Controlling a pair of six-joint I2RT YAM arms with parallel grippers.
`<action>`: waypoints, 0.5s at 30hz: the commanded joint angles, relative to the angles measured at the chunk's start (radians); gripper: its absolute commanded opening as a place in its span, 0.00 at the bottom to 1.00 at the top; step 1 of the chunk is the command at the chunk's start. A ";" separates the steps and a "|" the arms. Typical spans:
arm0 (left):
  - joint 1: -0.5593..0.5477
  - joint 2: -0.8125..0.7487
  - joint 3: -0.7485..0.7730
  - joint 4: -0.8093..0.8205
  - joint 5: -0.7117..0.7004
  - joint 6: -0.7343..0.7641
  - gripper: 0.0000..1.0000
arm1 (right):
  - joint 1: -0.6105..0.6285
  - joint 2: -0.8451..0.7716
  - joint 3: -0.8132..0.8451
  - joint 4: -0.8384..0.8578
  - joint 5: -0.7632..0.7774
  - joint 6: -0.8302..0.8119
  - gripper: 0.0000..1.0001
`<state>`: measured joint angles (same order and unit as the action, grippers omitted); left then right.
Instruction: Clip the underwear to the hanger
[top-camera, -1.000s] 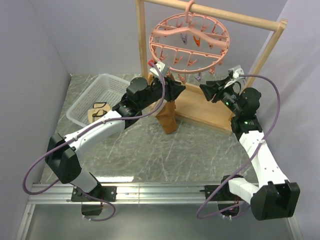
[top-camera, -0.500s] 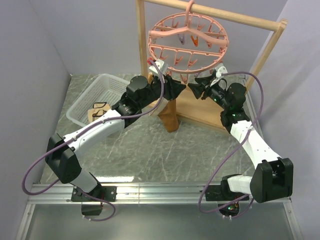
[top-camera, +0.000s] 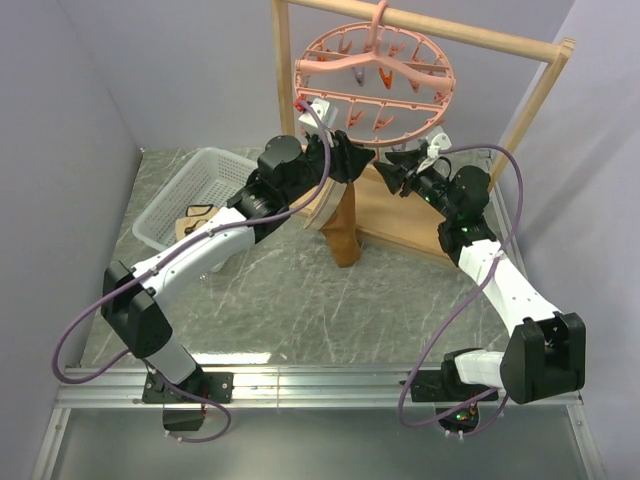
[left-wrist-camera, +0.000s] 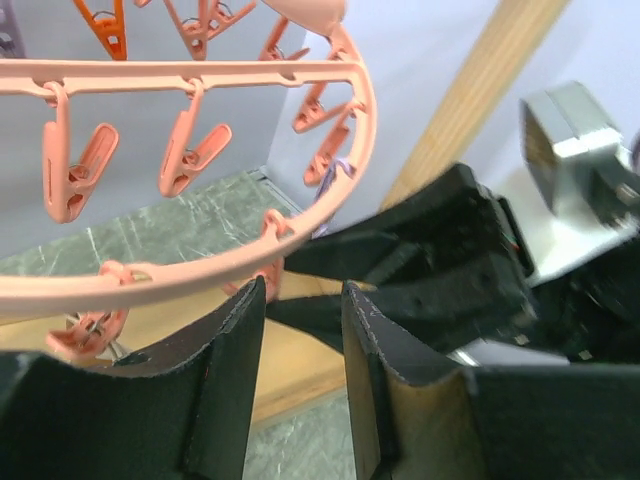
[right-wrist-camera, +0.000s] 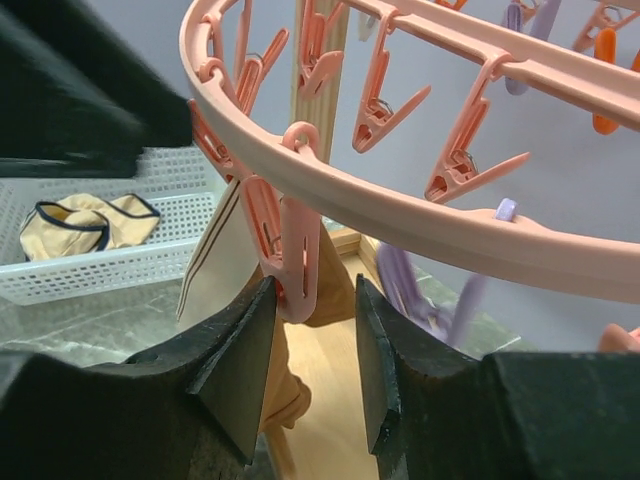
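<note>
Right now we are at the point of opening a clip so the cloth can go in. A clip holds the underwear (top-camera: 343, 228) up just under the near rim of the hanger (right-wrist-camera: 400, 215), and the brown cloth hangs free from it, clear of the table (top-camera: 300, 290). Our left gripper is empty with its fingers apart, and its own wrist view shows no cloth between the fingertips. Our right gripper (right-wrist-camera: 312, 290) has its jaws parted on either side of one pink clip (right-wrist-camera: 285, 250) dangling from the ring. One finger looks to be against the clip and the other just off it, so we judge it is not yet squeezed. To do this well, we should press on the clip's upper tails, not its mouth, and squeeze squarely, since the ring hangs from a hook and may swing or tilt away. Once the mouth gapes, we should bring a firm edge of the garment up into it and let the clip bite.
</note>
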<state>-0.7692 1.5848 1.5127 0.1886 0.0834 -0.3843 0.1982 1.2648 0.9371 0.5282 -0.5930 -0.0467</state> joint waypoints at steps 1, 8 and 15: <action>0.002 0.041 0.073 -0.043 -0.066 -0.028 0.42 | 0.015 -0.031 0.016 0.044 -0.011 -0.024 0.44; 0.039 0.081 0.127 -0.049 -0.080 -0.070 0.41 | 0.020 -0.097 -0.023 -0.029 -0.030 -0.044 0.44; 0.090 0.080 0.129 -0.045 -0.080 -0.071 0.42 | 0.003 -0.171 -0.067 -0.126 -0.034 -0.085 0.47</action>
<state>-0.7017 1.6749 1.5940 0.1043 0.0269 -0.4435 0.2100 1.1233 0.8768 0.4355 -0.6212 -0.1059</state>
